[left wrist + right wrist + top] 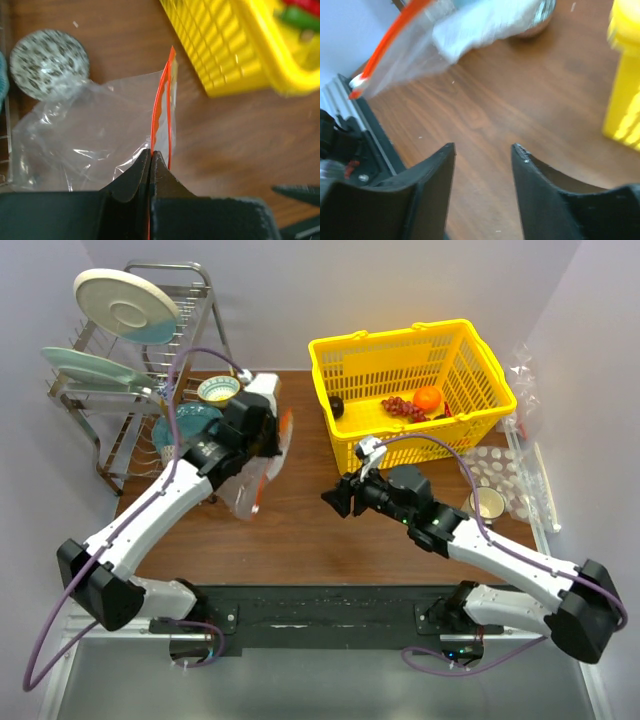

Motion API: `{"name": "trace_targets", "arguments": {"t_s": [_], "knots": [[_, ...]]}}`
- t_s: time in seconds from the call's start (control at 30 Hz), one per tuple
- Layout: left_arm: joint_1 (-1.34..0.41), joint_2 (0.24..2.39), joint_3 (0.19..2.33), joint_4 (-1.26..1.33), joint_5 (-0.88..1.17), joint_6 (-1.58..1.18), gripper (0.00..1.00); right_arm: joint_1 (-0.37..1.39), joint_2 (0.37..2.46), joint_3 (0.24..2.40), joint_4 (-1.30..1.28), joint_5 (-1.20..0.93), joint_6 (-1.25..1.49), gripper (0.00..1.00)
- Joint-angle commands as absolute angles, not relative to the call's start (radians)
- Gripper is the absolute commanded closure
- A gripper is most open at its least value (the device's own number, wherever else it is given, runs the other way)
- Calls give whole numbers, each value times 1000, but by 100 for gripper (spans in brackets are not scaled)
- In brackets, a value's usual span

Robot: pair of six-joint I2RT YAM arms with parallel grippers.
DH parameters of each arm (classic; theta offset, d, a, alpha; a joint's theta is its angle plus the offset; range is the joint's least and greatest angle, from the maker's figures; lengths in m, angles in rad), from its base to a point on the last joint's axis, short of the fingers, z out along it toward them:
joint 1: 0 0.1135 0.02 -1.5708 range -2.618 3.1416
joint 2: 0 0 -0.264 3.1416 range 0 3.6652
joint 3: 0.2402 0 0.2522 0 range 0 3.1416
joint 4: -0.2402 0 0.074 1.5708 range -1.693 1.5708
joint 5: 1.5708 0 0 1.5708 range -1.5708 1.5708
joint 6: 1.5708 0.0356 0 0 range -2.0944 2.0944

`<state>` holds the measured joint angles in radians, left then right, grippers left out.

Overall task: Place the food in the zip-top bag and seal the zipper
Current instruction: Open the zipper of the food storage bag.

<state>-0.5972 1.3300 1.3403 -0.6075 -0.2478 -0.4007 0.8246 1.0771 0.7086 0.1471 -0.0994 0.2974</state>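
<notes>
We find the clear plastic zip-top bag over the left half of the brown wooden table, apparently hanging off the surface. It hangs between the wire dish rack at the far left corner and the yellow plastic basket. The left gripper is clamped partway along the thin red-orange zipper, whose two lips look slightly parted. We see no food inside the bag. The round orange, the bunch of dark red grapes and the dark round fruit all lie in the basket near the far right edge. The right gripper hovers over bare wood at mid-table with its jaws apart and holding nothing. We judge loading has not begun. The next move calls either for widening the mouth or for reaching over the basket's tall rim for a piece. Room is open between the arms, while the basket wall and the crinkled clear packaging crowd the right edge.
</notes>
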Motion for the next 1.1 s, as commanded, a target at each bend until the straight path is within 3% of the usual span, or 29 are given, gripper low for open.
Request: {"name": "trace_targets", "arguments": {"t_s": [0.0, 0.27, 0.47, 0.63, 1.07], "knots": [[-678, 1307, 1286, -629, -193, -288, 100, 831, 1184, 739, 239, -118, 573, 56], [-692, 1235, 1174, -493, -94, -186, 100, 836, 1279, 739, 345, -55, 847, 54], [-693, 1132, 1039, -341, -35, -149, 100, 838, 1209, 716, 342, 119, 945, 42], [-695, 1083, 967, -262, 44, -123, 100, 838, 1227, 771, 249, 195, 1037, 44], [-695, 1134, 937, -238, 40, -137, 100, 857, 1293, 827, 287, 141, 1037, 46]]}}
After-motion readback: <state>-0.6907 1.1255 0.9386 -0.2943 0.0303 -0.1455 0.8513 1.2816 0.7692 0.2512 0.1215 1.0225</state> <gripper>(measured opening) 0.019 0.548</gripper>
